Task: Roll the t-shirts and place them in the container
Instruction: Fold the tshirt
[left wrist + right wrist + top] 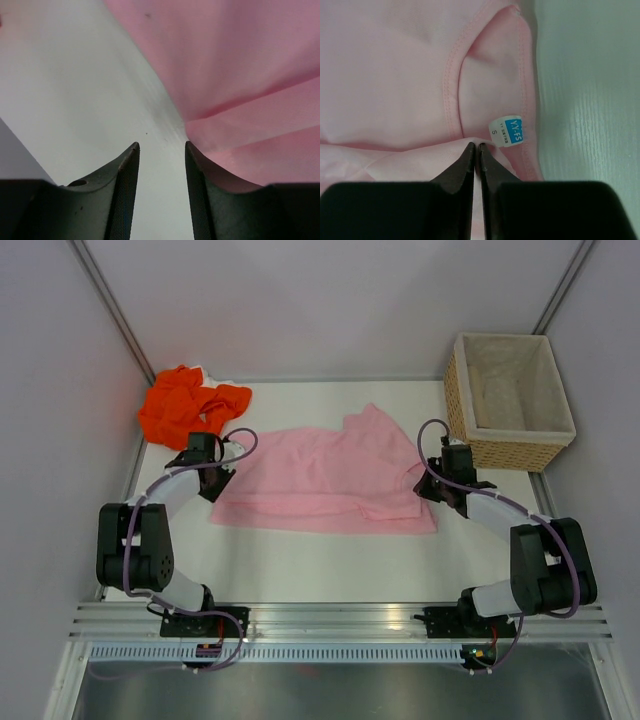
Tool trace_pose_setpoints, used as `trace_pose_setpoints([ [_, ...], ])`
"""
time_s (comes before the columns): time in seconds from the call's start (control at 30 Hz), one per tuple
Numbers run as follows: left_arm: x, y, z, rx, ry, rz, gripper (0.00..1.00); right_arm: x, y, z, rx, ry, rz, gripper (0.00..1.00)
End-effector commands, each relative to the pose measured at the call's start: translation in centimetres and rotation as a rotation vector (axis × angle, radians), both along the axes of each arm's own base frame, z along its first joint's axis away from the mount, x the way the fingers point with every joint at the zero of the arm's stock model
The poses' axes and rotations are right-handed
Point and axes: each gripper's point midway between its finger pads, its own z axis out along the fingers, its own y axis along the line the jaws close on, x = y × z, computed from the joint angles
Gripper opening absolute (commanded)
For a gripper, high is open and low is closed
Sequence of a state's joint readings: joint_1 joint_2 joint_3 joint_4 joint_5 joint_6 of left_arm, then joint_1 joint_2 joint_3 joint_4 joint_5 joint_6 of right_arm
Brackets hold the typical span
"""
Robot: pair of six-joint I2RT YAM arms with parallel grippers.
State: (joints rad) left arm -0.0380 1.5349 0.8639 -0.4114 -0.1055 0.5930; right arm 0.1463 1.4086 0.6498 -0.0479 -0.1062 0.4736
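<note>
The pink t-shirt (320,480) lies spread across the middle of the table, folded over on itself with one sleeve pointing to the back. My left gripper (214,488) (161,145) stands open at the shirt's left edge. Only bare table shows between its fingers, and the pink cloth (240,60) lies beside the right finger. My right gripper (432,486) (476,145) is shut on a thin fold of the pink t-shirt (385,65) at the collar, just below the size label (506,132). The orange t-shirt (185,405) lies crumpled in the back left corner.
A woven wicker basket (510,450) with pale lining stands at the back right, close to my right arm. Grey walls close in the table at the left, right and back. A metal rail runs along the near edge.
</note>
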Motion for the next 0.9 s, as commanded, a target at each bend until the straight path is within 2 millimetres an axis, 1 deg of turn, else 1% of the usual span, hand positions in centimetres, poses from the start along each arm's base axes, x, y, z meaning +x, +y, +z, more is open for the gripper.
trace_pose_setpoints([
  [0.0,3.9,1.2,3.3,-0.016,-0.162,0.125,0.47,3.1,-0.6,2.4,-0.04,-0.105,-0.008,0.16],
  [0.03,4.0,1.3,3.7,-0.02,-0.174,0.131,0.47,3.2,-0.7,2.3,-0.049,-0.103,-0.011,0.2],
  [0.07,4.1,1.1,4.2,-0.036,-0.188,0.14,0.47,2.8,-1.0,2.1,-0.064,-0.081,-0.014,0.3],
  [0.1,3.7,0.3,4.5,-0.075,-0.181,0.119,0.47,3.0,-1.4,2.3,-0.083,-0.082,-0.027,0.34],
  [0.13,3.5,-0.3,6.0,-0.106,-0.218,0.099,0.47,2.6,-1.6,2.5,-0.093,-0.074,-0.031,0.36],
  [0.17,3.2,-1.1,6.5,-0.136,-0.227,0.068,0.47,2.4,-1.8,2.7,-0.101,-0.075,-0.037,0.39],
  [0.2,2.3,-2.6,6.4,-0.197,-0.22,0.012,0.45,2.2,-1.8,2.9,-0.101,-0.075,-0.035,0.4],
  [0.23,1.7,-3.6,7.4,-0.201,-0.245,-0.054,0.44,2.0,-2.5,3.6,-0.124,-0.088,-0.064,0.43],
  [0.27,1.1,-4.3,7.4,-0.205,-0.244,-0.091,0.42,1.7,-2.7,3.9,-0.129,-0.091,-0.072,0.44],
  [0.3,-0.1,-5.0,6.3,-0.199,-0.205,-0.139,0.38,1.2,-2.9,4.4,-0.135,-0.098,-0.076,0.45],
  [0.33,-0.7,-5.7,5.6,-0.195,-0.176,-0.175,0.36,0.9,-3.0,4.7,-0.133,-0.101,-0.076,0.47],
  [0.37,-1.3,-5.9,4.7,-0.19,-0.145,-0.189,0.35,0.3,-3.0,4.4,-0.134,-0.092,-0.075,0.48],
  [0.4,-2.0,-5.9,3.6,-0.181,-0.107,-0.197,0.33,-0.2,-3.1,4.5,-0.133,-0.09,-0.078,0.48],
  [0.43,-2.2,-5.8,2.7,-0.17,-0.079,-0.199,0.32,-0.9,-3.0,4.7,-0.122,-0.09,-0.078,0.48],
  [0.47,-2.4,-5.6,1.3,-0.159,-0.033,-0.191,0.32,-1.8,-2.8,4.1,-0.117,-0.075,-0.068,0.47],
  [0.5,-2.3,-5.2,0.6,-0.139,-0.013,-0.182,0.29,-2.3,-2.5,3.9,-0.107,-0.073,-0.058,0.46],
  [0.53,-2.2,-5.1,0.2,-0.135,0.001,-0.178,0.28,-2.5,-2.2,4.5,-0.092,-0.099,-0.046,0.34],
  [0.57,-1.8,-5.1,0.0,-0.135,0.004,-0.171,0.27,-2.7,-1.3,4.6,-0.06,-0.109,-0.008,0.27],
  [0.6,-1.3,-5.2,-0.3,-0.14,0.012,-0.164,0.27,-2.7,-1.0,4.5,-0.045,-0.131,0.007,0.21],
  [0.63,-0.9,-5.4,-0.2,-0.151,0.006,-0.15,0.27,-2.7,-0.6,4.7,-0.029,-0.148,0.021,0.1],
  [0.67,-0.1,-5.6,0.2,-0.162,-0.013,-0.146,0.27,-2.9,0.0,4.3,-0.002,-0.145,0.044,0.06],
  [0.73,0.3,-6.1,0.0,-0.184,-0.01,-0.144,0.28,-2.5,1.0,3.7,0.037,-0.145,0.075,0.0],
  [0.77,0.9,-6.2,0.2,-0.187,-0.017,-0.148,0.28,-2.7,1.3,2.9,0.052,-0.129,0.091,0.0],
  [0.8,1.0,-6.2,-0.5,-0.182,0.003,-0.152,0.28,-2.4,1.9,1.9,0.075,-0.116,0.11,0.0],
  [0.87,1.6,-5.8,-0.7,-0.16,0.008,-0.144,0.27,-2.1,1.9,0.7,0.072,-0.083,0.104,0.0],
])
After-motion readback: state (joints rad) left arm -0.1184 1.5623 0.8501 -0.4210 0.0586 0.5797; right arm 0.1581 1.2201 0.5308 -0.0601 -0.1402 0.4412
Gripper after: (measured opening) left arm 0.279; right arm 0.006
